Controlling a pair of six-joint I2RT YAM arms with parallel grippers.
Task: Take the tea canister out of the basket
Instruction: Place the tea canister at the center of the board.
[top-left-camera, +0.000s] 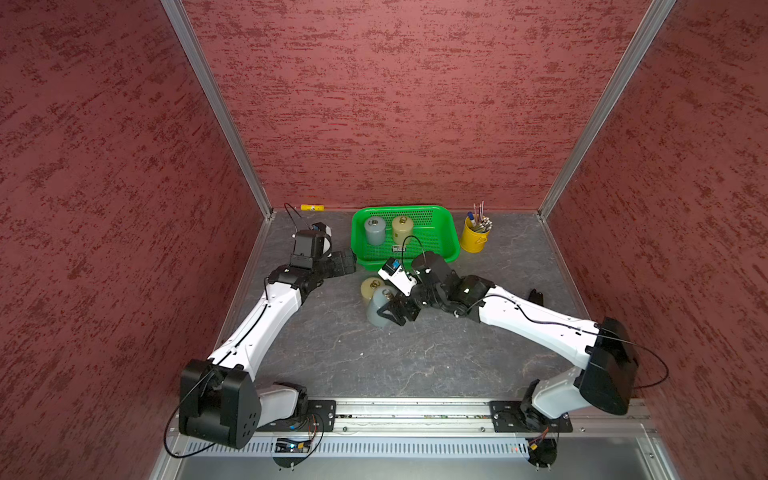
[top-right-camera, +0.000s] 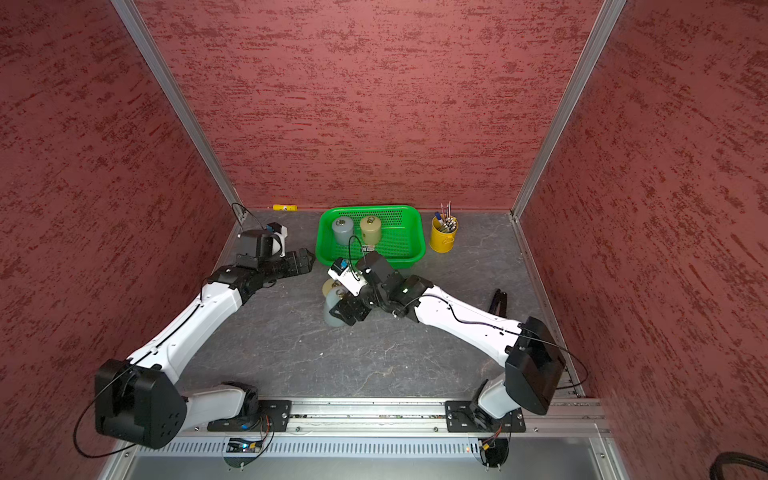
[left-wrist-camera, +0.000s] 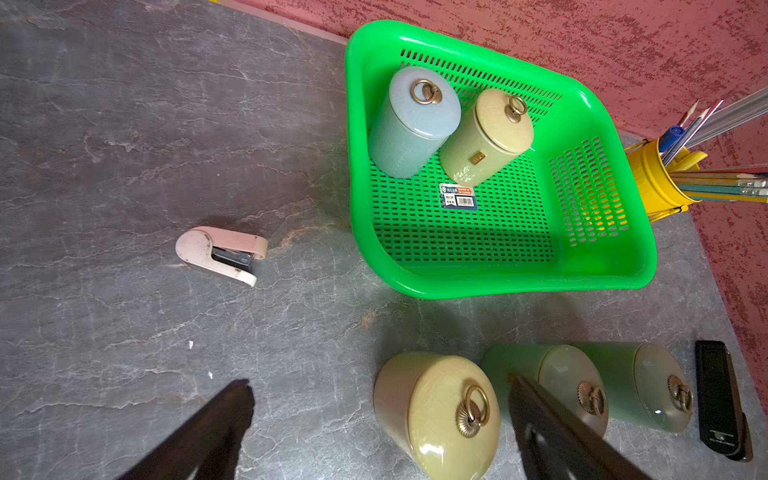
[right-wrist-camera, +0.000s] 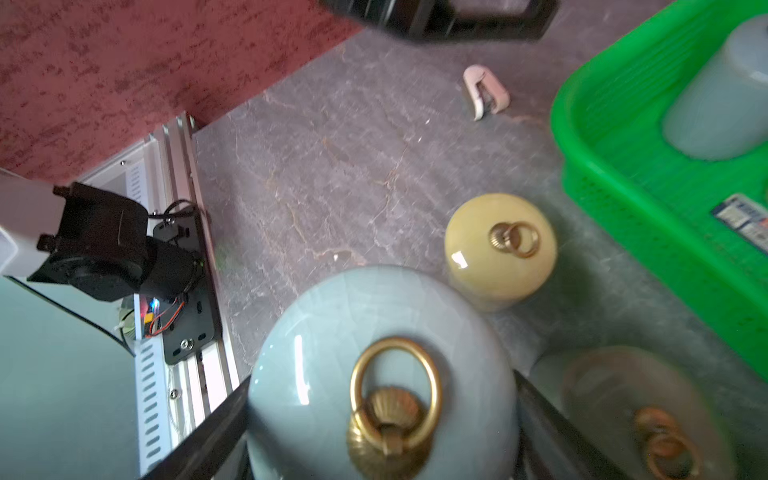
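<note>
In both top views the basket (top-left-camera: 400, 209) sits by the back wall. A grey canister (top-left-camera: 375, 232) and a beige canister (top-left-camera: 402, 229) stand upright inside it. In front of it, outside, the right gripper (top-left-camera: 390, 314) clasps the held canister (top-left-camera: 375, 316), which is also grey. Whether that one rests on the table (top-left-camera: 332, 353) cannot be told. A loose canister (top-left-camera: 369, 286), beige, stands just beside it on the basket's side. The left gripper (top-left-camera: 347, 262) hangs spread and empty just beside the basket's left end. A pen bucket (top-left-camera: 473, 239) stands at the other end.

In the left wrist view the fingers (left-wrist-camera: 224, 424) are wide apart with nothing between them. Ahead, a label (left-wrist-camera: 457, 195) lies on the basket floor near the two canisters, and a pink stapler (left-wrist-camera: 220, 253) lies on the table.

In the right wrist view the fingers (right-wrist-camera: 216, 424) press both sides of the held canister, its brass ring (right-wrist-camera: 395, 382) facing the camera. The loose canister stands beyond it, apart from the basket.
</note>
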